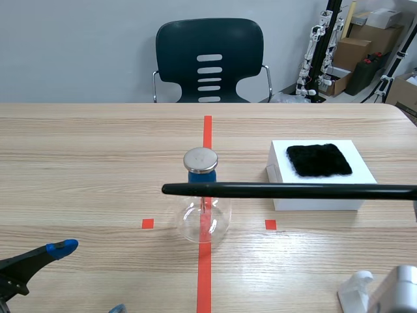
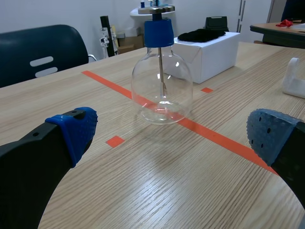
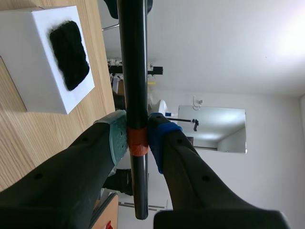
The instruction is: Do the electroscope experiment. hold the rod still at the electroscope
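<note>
The electroscope, a clear glass flask (image 1: pixel 204 220) with a blue stopper and a metal disc (image 1: pixel 200 159) on top, stands on the red centre line. A long black rod (image 1: pixel 293 190) comes in level from the right. It passes higher than the disc and its tip ends left of the flask; it does not touch. My right gripper (image 3: pixel 137 136) is shut on the rod (image 3: pixel 132 57) at its orange band. Low at the near left, my left gripper (image 1: pixel 90 279) stands open, with the flask (image 2: pixel 162 86) ahead of the left gripper (image 2: pixel 171 131).
A white box (image 1: pixel 319 197) with a black fur cloth (image 1: pixel 319 160) on top sits right of the flask. A white plastic part (image 1: pixel 355 290) lies at the near right. A dark chair (image 1: pixel 208 62) stands behind the table, with cartons (image 1: pixel 365 39) at the back right.
</note>
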{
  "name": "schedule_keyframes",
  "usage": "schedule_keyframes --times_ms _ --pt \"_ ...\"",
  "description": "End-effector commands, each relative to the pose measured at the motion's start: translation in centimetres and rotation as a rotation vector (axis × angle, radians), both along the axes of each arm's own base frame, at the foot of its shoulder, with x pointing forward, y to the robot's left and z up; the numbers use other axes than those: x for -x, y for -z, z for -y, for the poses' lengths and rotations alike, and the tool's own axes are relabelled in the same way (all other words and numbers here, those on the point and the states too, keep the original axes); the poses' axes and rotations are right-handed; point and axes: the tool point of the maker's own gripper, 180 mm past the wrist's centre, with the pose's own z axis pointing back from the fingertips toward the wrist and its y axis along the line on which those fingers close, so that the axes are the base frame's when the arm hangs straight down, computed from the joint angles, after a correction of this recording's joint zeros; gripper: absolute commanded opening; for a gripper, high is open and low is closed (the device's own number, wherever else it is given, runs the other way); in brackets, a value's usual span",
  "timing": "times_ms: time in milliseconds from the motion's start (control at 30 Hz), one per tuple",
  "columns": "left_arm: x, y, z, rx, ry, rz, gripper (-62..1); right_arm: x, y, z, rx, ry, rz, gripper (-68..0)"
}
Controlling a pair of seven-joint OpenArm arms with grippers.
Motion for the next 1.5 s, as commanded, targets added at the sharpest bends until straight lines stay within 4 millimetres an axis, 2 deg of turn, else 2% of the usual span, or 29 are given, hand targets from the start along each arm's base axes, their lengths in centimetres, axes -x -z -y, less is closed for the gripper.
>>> schedule_keyframes --times_ms 0,233,833,1067,1200,1467 --pt "-0.3 -0.6 0.1 0.021 -0.005 0.021 1.4 -0.2 -1.4 0.3 0.021 -0.001 0.037 -66.5" --pt "-0.3 -0.6 0.1 0.021 -0.005 0.021 1.4 -0.5 -2.0 2.0 0.076 0.019 0.056 -66.5" --pt "-0.3 -0.6 0.1 0.021 -0.005 0.021 1.4 -3.7 -6.9 7.3 0.13 0.105 0.24 -66.5" --pt "-0.3 -0.6 0.1 0.021 -0.005 0.021 1.4 -6.4 -9.4 8.9 0.154 0.145 0.319 -66.5" --pt "-0.3 -0.6 0.1 0.021 -0.005 0.021 1.4 -7.7 -10.7 9.1 0.172 0.131 0.372 -66.5" --pt "-0.3 -0.6 0.1 0.021 -0.005 0.021 1.4 -10.7 -11.2 9.6 0.247 0.091 0.397 -66.5"
